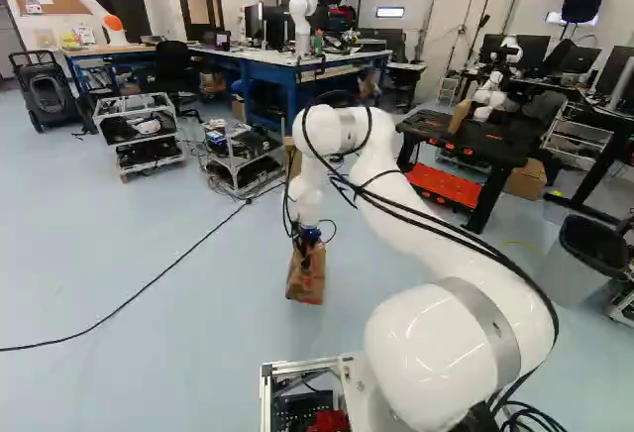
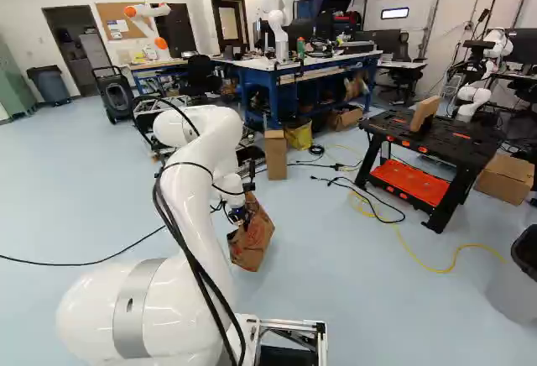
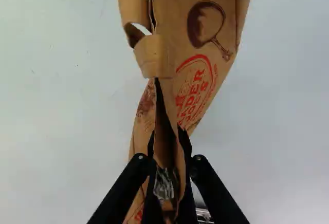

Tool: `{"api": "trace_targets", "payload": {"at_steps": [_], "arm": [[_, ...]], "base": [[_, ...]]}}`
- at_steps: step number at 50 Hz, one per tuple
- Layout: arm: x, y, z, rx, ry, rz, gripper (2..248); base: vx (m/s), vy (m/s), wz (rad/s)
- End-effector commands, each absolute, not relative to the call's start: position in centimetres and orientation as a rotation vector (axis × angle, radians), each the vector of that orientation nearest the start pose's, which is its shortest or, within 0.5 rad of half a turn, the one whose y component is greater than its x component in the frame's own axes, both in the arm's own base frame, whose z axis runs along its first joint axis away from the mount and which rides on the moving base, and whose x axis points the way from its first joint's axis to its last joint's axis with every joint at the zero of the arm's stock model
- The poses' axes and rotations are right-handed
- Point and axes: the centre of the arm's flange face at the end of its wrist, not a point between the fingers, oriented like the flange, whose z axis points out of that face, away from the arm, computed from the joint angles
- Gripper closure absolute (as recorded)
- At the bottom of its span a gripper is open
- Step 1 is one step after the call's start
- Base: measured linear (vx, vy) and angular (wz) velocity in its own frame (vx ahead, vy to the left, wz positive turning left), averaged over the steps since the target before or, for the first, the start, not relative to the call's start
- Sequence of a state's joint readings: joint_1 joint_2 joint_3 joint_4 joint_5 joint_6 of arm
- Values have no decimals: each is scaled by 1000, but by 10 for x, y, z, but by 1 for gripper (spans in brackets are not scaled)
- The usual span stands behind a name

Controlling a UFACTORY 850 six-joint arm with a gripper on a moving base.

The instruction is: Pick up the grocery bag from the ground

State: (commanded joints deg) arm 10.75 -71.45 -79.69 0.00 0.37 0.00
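Grocery bag point(image 2: 252, 244) is being pinched at its top by the gripper point(image 2: 242, 217) | is being held near, left of the black workbench point(image 2: 445, 135) | is seemingly being suspended above the floor point(image 2: 369, 299)

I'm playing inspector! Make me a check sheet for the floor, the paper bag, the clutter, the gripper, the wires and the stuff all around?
Surface: pale blue floor; spills, nothing seen.
Job's things: brown paper grocery bag, creased and leaning; I can't tell if its bottom touches the floor.
Clutter: tall cardboard box on the floor, near the blue workbench.
Gripper: its fingers are closed on the bag's top, one each side.
Cables: a black cable and a yellow cable lie on the floor; others run along the arm.
Surroundings: black worktable with an orange shelf, grey bin.
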Motion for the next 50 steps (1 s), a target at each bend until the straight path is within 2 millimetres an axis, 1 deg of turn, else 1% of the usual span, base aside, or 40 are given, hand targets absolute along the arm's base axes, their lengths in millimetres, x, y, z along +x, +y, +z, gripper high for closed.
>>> {"api": "trace_targets", "payload": {"at_steps": [33, 50], "arm": [[573, 110, 49, -3101, -295, -262, 226], [560, 110, 75, -3099, -301, -265, 226]], "base": [[0, 0, 0], [0, 0, 0]]}}
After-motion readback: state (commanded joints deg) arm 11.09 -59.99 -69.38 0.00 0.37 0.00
